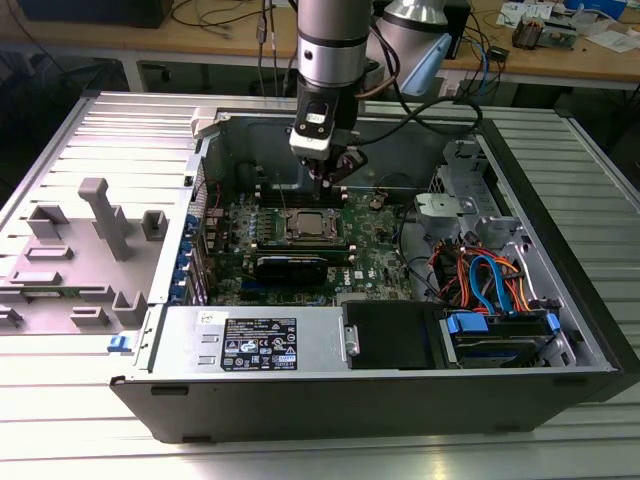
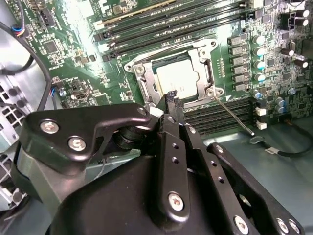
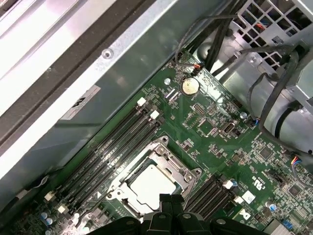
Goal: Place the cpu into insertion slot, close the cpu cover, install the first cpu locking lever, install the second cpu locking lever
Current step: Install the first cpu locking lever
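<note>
The cpu [image 2: 177,79] lies silver side up in the insertion slot [image 1: 291,236] on the green motherboard [image 1: 375,262]. Its cpu cover [image 2: 200,56] lies flat around it as a metal frame. One thin wire locking lever [image 2: 234,113] juts away from the socket's corner across the memory slots, unlatched. I cannot make out the other lever. My gripper [image 2: 172,98] hangs just above the socket's edge with its black fingers together and nothing between them. In the first wrist view the gripper [image 3: 171,198] shows beside the cpu [image 3: 149,183]. In the exterior view the gripper [image 1: 326,180] hovers behind the socket.
The open case's walls [image 1: 230,130] ring the board. Long black memory slots [image 3: 124,137] flank the socket. A power supply [image 1: 250,345] lies at the front, and a drive cage with blue and orange cables [image 1: 490,285] is at the exterior view's right. Grey plastic fixtures [image 1: 100,225] stand at its left.
</note>
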